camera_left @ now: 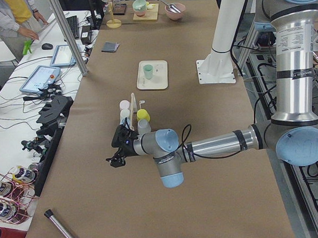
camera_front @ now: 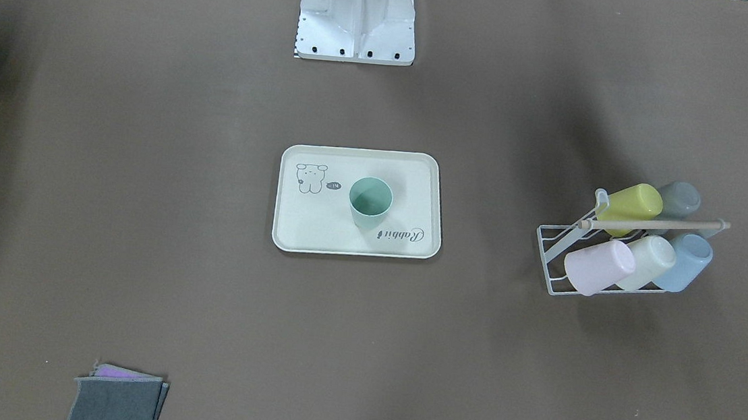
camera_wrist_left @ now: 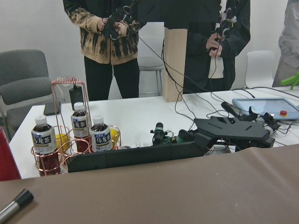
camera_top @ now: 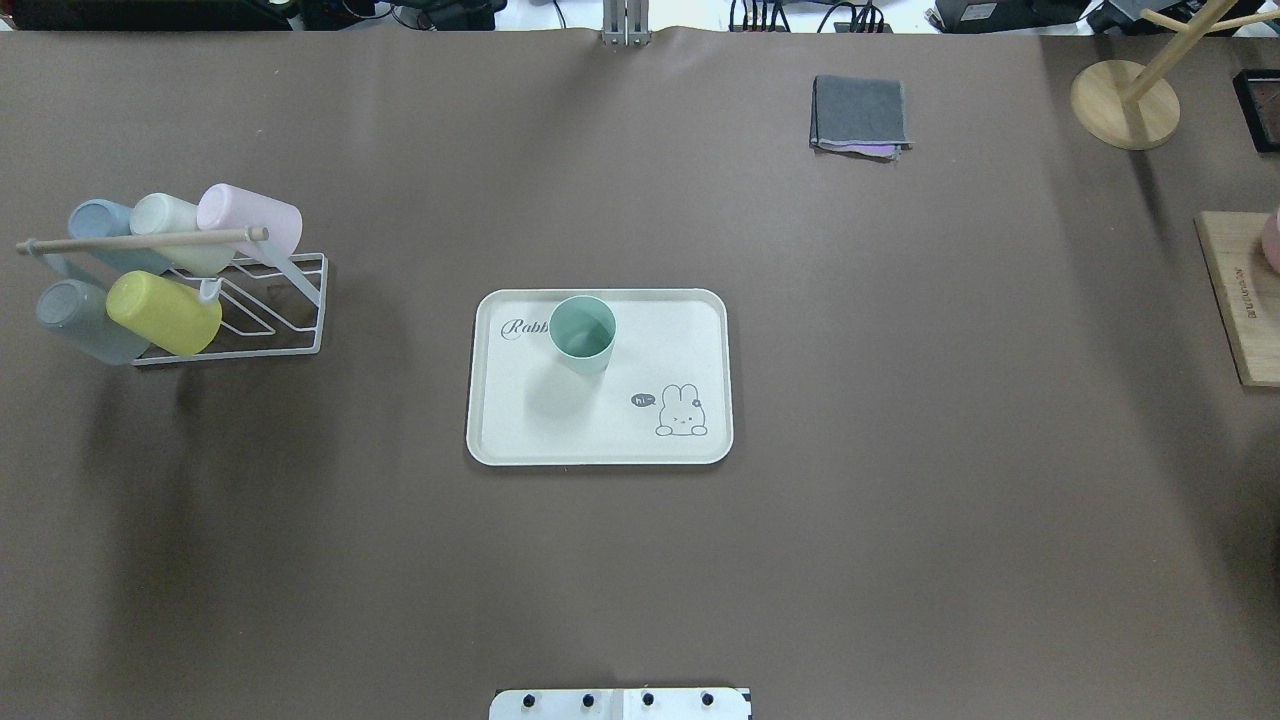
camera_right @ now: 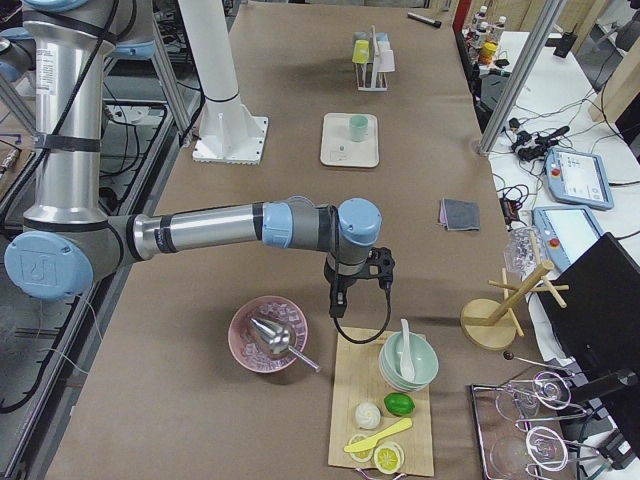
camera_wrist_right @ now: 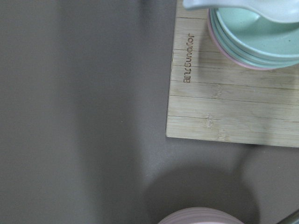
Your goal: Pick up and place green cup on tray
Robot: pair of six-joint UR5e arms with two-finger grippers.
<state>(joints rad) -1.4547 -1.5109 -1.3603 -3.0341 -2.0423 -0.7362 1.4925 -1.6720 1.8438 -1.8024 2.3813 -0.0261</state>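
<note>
- Light falls evenly and diffusely from above. The brown bench (camera_top: 900, 560) shows no glare, only broad, soft-edged darker bands in the overhead and front-facing views.
- The green cup (camera_top: 582, 335) throws a faint, blurred shadow on the tray (camera_top: 600, 440), toward the robot and slightly to its left.
- The cup rack (camera_top: 290, 300) lays a dim smear of shadow on the bench toward the robot.
- Both side views are bright and sharp, and the left arm (camera_left: 217, 145) carries soft highlights on its metal tube.
- The right wrist view is soft. The stacked bowls (camera_wrist_right: 261, 37) are out of focus, and a rounded dark shadow surrounds the pink bowl (camera_wrist_right: 201, 218).
- In the left wrist view the white wall (camera_wrist_left: 32, 28) is bright, the dark-clothed people (camera_wrist_left: 110, 42) lose detail, and the near marker (camera_wrist_left: 14, 205) blurs.
</note>
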